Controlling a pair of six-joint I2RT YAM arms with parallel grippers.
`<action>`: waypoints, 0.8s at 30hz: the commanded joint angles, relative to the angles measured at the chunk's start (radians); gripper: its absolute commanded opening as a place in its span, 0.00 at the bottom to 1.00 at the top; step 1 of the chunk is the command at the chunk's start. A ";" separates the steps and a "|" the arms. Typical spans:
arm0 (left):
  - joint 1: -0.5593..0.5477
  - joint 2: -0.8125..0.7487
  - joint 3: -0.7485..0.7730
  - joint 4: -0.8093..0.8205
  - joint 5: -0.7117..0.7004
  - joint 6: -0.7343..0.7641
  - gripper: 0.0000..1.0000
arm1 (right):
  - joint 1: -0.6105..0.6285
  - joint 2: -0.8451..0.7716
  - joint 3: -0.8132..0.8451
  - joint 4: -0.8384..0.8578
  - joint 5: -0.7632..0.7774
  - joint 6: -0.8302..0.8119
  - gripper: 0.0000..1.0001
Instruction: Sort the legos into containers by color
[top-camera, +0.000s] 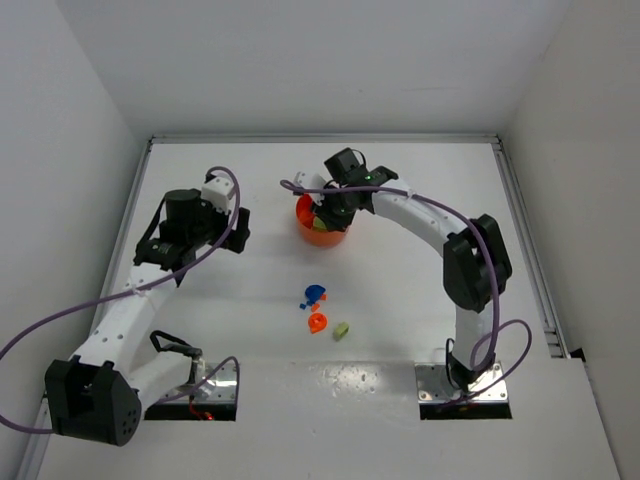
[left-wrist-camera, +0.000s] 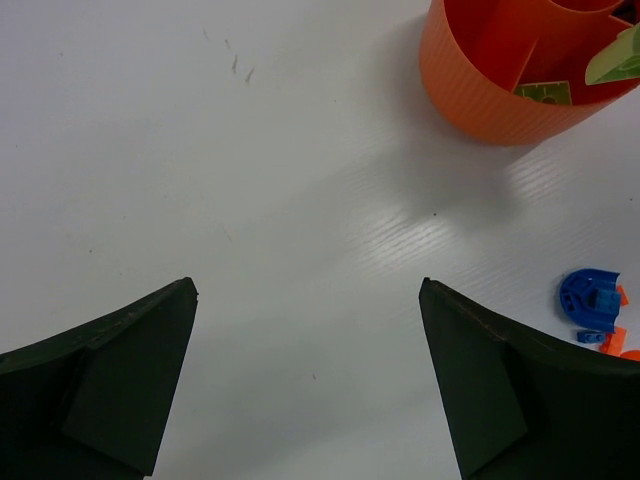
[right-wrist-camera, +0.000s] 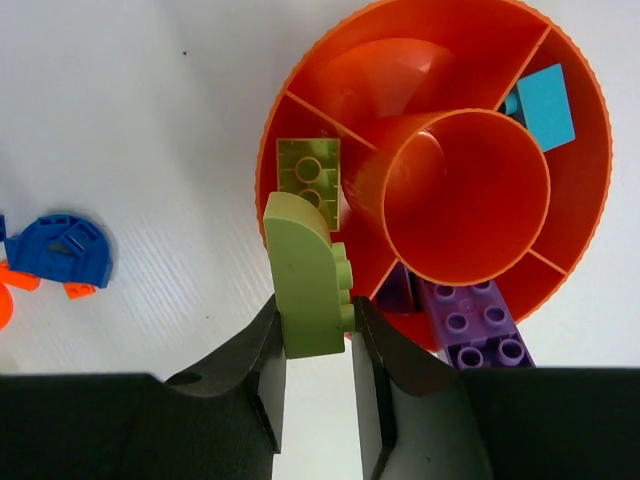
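The round orange tray (top-camera: 322, 232) stands at mid-table; it also shows in the right wrist view (right-wrist-camera: 400, 50). My right gripper (right-wrist-camera: 312, 315) is shut on a pale yellow-green rounded lego (right-wrist-camera: 305, 275), held over the tray's near-left rim. Below it a flat yellow-green brick (right-wrist-camera: 310, 170) lies in a wedge. A teal brick (right-wrist-camera: 545, 105) and a purple brick (right-wrist-camera: 480, 325) lie in other wedges. The central cup looks empty. My left gripper (left-wrist-camera: 307, 290) is open and empty over bare table, left of the tray (left-wrist-camera: 480, 90).
Loose on the table in front of the tray are a blue rounded piece (top-camera: 314, 294), an orange piece (top-camera: 317, 322) and a yellow-green piece (top-camera: 341, 329). The blue piece (left-wrist-camera: 588, 298) also shows by my left gripper's right finger. White walls enclose the table.
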 joint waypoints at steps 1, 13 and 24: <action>0.014 0.002 0.007 0.027 0.022 -0.009 1.00 | 0.002 0.015 0.053 -0.007 0.011 0.023 0.17; 0.024 0.011 0.007 0.027 0.040 -0.009 1.00 | 0.002 -0.094 0.002 0.036 0.007 0.052 0.47; 0.024 0.020 0.016 0.007 0.058 -0.018 1.00 | 0.040 -0.430 -0.375 -0.241 -0.289 -0.271 0.44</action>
